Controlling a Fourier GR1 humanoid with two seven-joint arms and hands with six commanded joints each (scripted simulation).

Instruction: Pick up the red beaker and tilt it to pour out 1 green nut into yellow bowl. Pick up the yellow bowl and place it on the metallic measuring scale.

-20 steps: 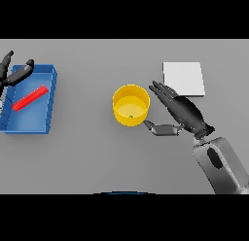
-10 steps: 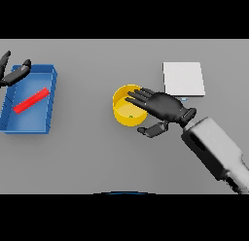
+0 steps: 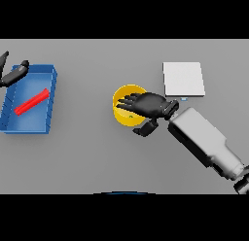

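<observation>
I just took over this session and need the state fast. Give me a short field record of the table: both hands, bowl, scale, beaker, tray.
right hand: over the yellow bowl, fingers spread across its opening, thumb at the near rim; grasp not clearly closed
yellow bowl: on the table at centre, not on the scale
bowl contents: small green speck inside, likely the nut
metallic measuring scale: behind and right of the bowl, nothing on it
red beaker: lying in the blue tray
blue tray: far left
left hand: at the tray's far left corner
</observation>
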